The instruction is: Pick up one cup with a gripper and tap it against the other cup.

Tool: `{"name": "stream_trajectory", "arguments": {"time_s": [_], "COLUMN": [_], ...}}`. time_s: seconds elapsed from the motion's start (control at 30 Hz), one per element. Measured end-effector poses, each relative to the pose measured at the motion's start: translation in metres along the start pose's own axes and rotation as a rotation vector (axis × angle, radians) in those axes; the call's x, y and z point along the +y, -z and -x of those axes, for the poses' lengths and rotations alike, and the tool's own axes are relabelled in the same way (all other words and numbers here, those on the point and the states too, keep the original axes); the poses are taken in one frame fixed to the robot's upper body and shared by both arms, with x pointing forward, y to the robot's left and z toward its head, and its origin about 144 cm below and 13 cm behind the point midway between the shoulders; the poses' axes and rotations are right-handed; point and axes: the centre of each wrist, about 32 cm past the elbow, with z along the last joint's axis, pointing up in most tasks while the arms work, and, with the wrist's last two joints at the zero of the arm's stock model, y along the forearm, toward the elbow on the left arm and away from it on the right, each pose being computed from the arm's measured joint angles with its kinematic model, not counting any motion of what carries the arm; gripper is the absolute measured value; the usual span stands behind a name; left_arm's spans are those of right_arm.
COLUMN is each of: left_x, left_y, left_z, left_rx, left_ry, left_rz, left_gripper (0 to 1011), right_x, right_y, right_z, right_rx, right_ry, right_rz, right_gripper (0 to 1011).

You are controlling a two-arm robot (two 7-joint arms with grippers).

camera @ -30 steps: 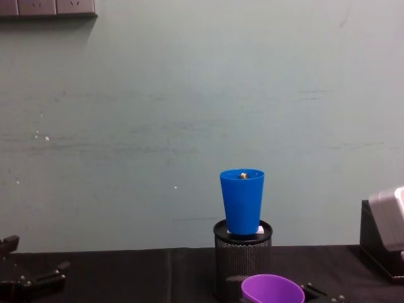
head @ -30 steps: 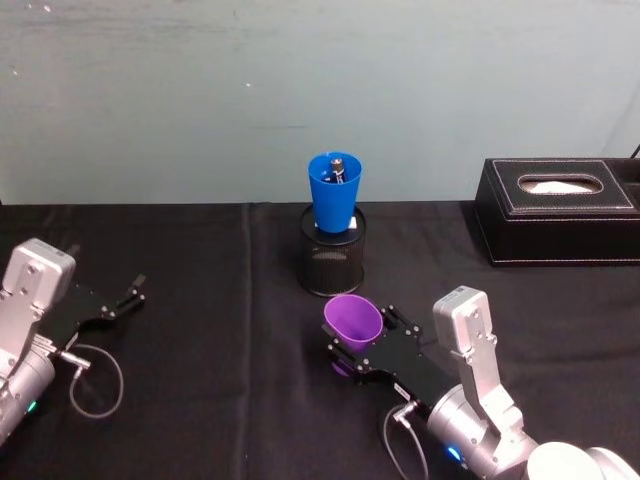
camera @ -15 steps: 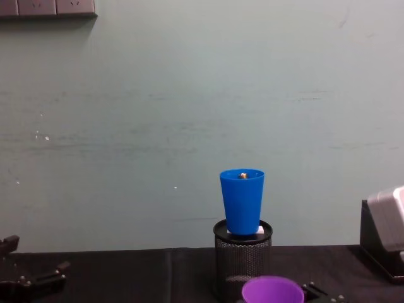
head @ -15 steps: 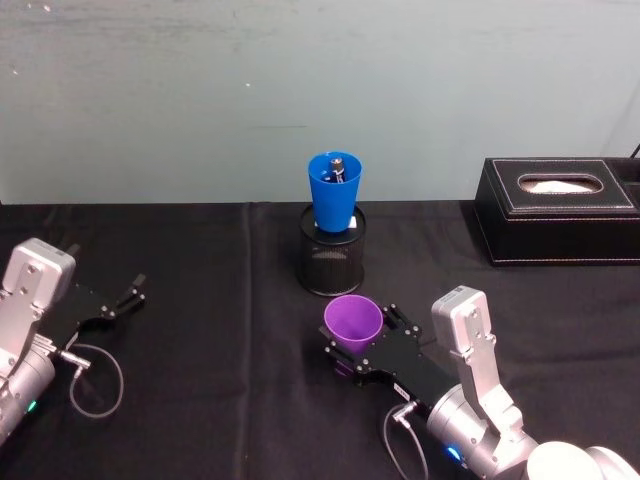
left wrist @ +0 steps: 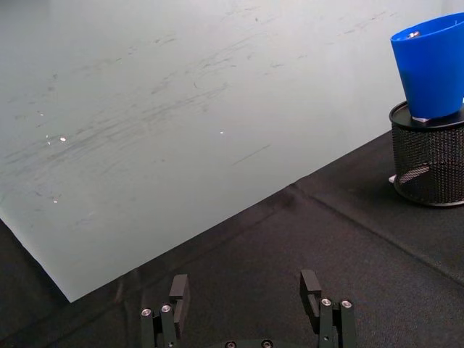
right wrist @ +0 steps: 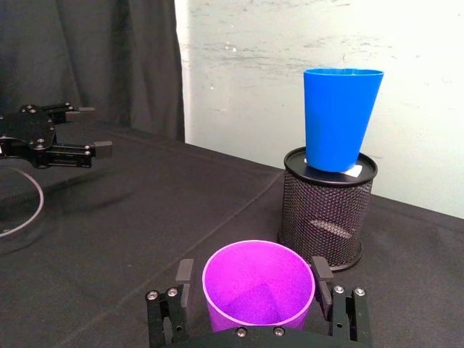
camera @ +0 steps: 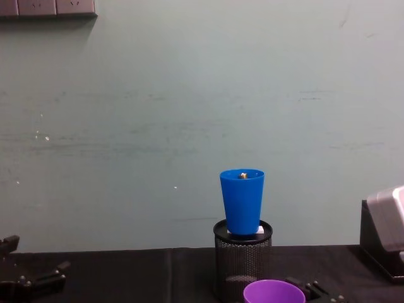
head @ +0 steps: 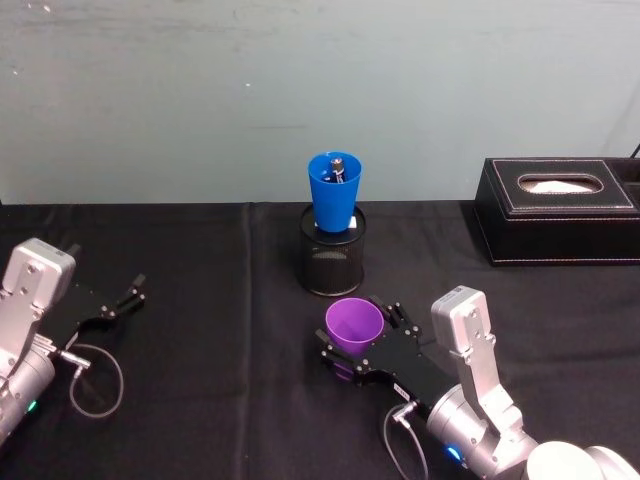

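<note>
Judging by its smooth, thin purple wall, the purple cup (head: 353, 324) is taken to be light, fairly stiff and somewhat slippery, and unlikely to break from a gentle knock. It is seen upright on the black table (head: 220, 300), low and just right of centre in the head view, with its mouth open upward. The right gripper (right wrist: 251, 294) is placed around it, one finger on each side of the upper wall just under the rim; the fingers are open, only standing beside the wall and not pressing it. A hold on the upper wall, squeezed lightly, would probably suit, since a hard squeeze could flex the plastic and a loose one could let the tapered side slip.

The blue cup (head: 334, 191) is set upright on top of a black mesh pen holder (head: 332, 263), at the centre of the head view, behind the purple cup and apart from it. Perched so, it may be light enough to be knocked off by a firm tap.

The left gripper (head: 126, 297) is parked at the left edge of the head view, released and empty.

The base of the purple cup is hidden behind the gripper body. A small dark object inside the blue cup cannot be made out. A black tissue box (head: 556, 210) at the right is cut off by the frame edge.
</note>
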Motion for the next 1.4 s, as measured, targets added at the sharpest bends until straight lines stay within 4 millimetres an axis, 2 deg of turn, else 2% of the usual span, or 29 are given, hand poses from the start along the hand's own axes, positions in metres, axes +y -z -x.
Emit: {"name": "stream_trajectory", "arguments": {"time_s": [0.2, 0.53, 0.77, 1.03, 1.4], "left_x": [0.0, 0.0, 0.0, 0.0, 0.0], "left_y": [0.0, 0.0, 0.0, 0.0, 0.0], "left_z": [0.0, 0.0, 0.0, 0.0, 0.0], "left_rx": [0.0, 0.0, 0.0, 0.0, 0.0], "left_ry": [0.0, 0.0, 0.0, 0.0, 0.0], "left_rz": [0.0, 0.0, 0.0, 0.0, 0.0], "left_gripper": [1000, 1000, 1000, 1000, 1000], "right_x": [0.0, -0.009, -0.022, -0.031, -0.039], "right_y": [-0.003, -0.038, -0.052, -0.049, -0.027], "right_z": [0.0, -0.001, 0.002, 0.007, 0.005], "right_rx": [-0.01, -0.067, -0.077, -0.08, -0.038], "right_ry": [-0.002, 0.021, 0.17, 0.347, 0.466], "right_rz": [-0.008, -0.115, -0.152, -0.107, -0.028], "right_gripper": [1002, 1002, 1002, 1002, 1002]}}
